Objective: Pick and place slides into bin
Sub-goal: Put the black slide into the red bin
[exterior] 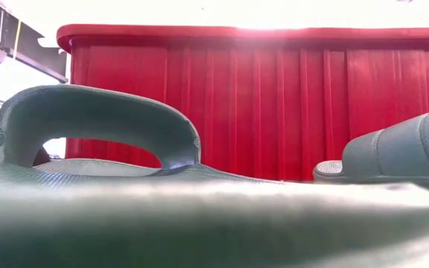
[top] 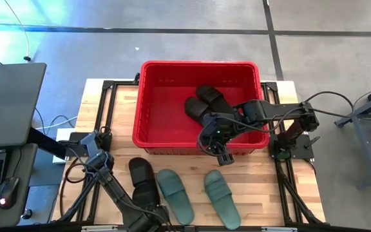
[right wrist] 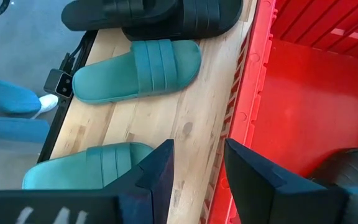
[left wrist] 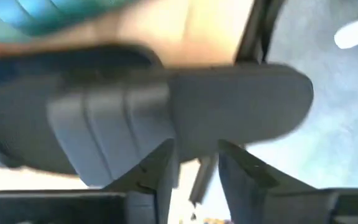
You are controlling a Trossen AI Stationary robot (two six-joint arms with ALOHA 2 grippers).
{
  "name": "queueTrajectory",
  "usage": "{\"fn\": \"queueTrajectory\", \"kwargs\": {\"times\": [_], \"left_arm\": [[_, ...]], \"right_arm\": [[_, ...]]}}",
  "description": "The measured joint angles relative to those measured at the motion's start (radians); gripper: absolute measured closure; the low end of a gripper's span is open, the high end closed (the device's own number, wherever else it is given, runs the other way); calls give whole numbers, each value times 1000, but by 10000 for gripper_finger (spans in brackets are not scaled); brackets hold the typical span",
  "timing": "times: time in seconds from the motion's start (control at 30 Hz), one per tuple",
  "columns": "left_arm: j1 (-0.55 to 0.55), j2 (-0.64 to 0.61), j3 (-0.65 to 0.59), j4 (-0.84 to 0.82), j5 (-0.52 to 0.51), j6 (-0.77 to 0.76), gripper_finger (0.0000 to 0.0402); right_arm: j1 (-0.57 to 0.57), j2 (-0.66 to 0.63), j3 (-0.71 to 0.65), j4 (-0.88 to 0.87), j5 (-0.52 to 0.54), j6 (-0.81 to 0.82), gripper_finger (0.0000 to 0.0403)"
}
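Slides: I count two black ones (top: 206, 102) already in the red bin (top: 148, 132), while two black (top: 143, 183) and two teal (top: 174, 195) wait on the desk, my right end effector (top: 221, 153) spread empty at the bin's rim, left end effector (left wrist: 194, 168) spread beside a black one.

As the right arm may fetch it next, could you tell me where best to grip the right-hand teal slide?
Probably its strap. The slide lies sole-down, so the strap arches clear of the footbed. The open right gripper could come from above, slipping one finger under the arch and one over it.
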Motion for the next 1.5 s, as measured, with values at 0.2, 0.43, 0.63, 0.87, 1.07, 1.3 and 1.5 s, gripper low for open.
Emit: {"fn": "queueTrajectory", "kwargs": {"times": [0.2, 0.43, 0.63, 0.87, 1.07, 1.3, 1.5], "left_arm": [[-9, 0, 0, 36, 114, -115, 245], [-56, 0, -12, -7, -8, -262, 267], [-56, 24, -27, 4, -26, -276, 297], [-58, 49, -29, -5, -44, -295, 307], [-57, 49, -32, -4, -133, -367, 308], [-36, 48, -143, -6, -64, -389, 308], [-22, 47, -165, -4, -80, -388, 308]], "right_arm": [[0, 0, 0, 0, -40, -2, 274], [0, 0, 0, 1, -54, -9, 274], [0, 0, 0, 16, -54, -11, 274], [0, 1, 0, 27, -56, -11, 274], [0, 1, 0, 33, -80, -12, 274], [0, 1, 0, 35, -85, -11, 274], [0, 1, 0, 35, -86, -11, 274]]}}
